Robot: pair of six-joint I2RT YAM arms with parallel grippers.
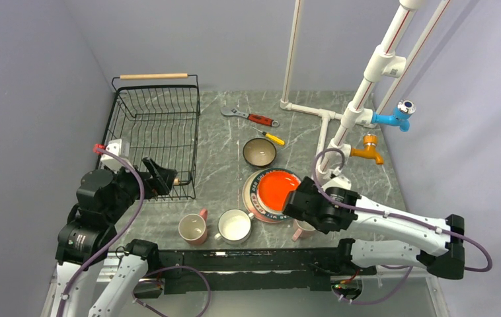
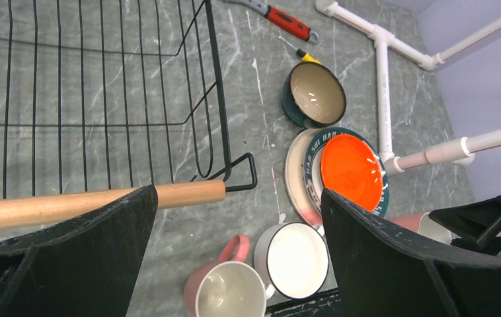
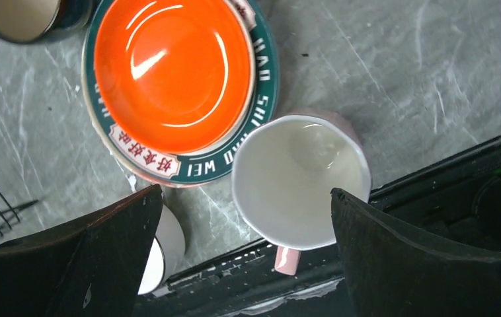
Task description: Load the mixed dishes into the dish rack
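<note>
Right under the right end effector (image 3: 241, 195) sits a pink mug (image 3: 301, 178), mouth up, with its small handle pointing at the near edge of the bench (image 3: 400, 66). Both fingers are spread wide and hold nothing. The mug touches, or almost touches, the lettered-rim plate (image 3: 261, 132), and the orange-red plate (image 3: 172, 72) lies on top of that one.

This mug looks hard, smooth and shiny, so I think it is a bit heavy, could slip, and would crack if dropped. A good hold may be 1 finger inside the rim and 1 outside, on the side away from the plates.

The 2 plates lie flat, so they look harder to pick up. Only their edges give a place to pinch.

The left end effector (image 2: 238, 195) is also open wide with nothing in it, above the wooden handle of the dish rack (image 2: 211, 79). No dish is in the rack yet. Another pink mug (image 1: 193, 228), a white mug (image 1: 234, 225) and the teal bowl (image 1: 259, 152) wait on the bench beside it.
</note>
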